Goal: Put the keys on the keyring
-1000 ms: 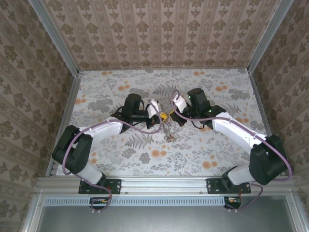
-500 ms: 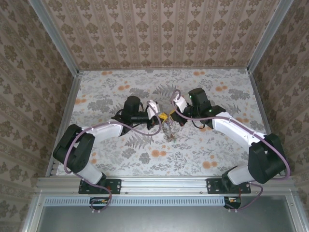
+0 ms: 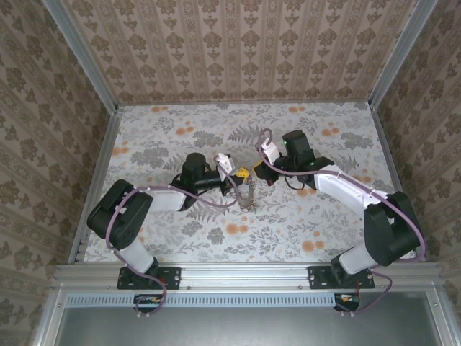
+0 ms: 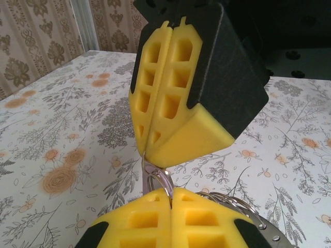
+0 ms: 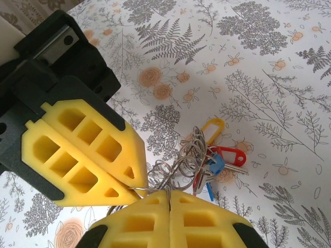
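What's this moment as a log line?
left end effector: shut on keyring | right end effector: shut on keyring | keys: bunched by keyring

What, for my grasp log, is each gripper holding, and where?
The left gripper and right gripper pinch the thin silvery metal keyring on its wire, side by side; coloured-headed keys hang ungripped.
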Controlling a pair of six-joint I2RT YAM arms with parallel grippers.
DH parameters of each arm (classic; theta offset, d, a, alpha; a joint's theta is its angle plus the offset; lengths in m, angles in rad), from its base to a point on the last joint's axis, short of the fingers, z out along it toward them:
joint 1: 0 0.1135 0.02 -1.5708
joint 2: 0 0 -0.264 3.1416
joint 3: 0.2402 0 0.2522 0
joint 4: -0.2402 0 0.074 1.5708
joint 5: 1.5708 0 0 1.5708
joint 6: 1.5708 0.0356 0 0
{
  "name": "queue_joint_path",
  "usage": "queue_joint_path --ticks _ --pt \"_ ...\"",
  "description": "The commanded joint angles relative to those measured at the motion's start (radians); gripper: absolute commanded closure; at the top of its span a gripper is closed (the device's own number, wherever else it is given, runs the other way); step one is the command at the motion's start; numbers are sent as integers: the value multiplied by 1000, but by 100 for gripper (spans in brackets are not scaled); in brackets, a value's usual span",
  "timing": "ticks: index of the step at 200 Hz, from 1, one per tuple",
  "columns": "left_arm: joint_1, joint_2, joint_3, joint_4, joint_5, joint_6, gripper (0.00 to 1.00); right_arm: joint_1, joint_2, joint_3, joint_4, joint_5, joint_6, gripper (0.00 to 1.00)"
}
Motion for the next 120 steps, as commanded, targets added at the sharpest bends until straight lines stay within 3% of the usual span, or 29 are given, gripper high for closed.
queue_joint_path --ticks 1,120 --pt "-3 5 -23 153 36 -40 100 -22 28 -18 68 -27 29 100" --pt "0 24 -32 224 35 -63 100 -45 104 38 -16 -80 40 86"
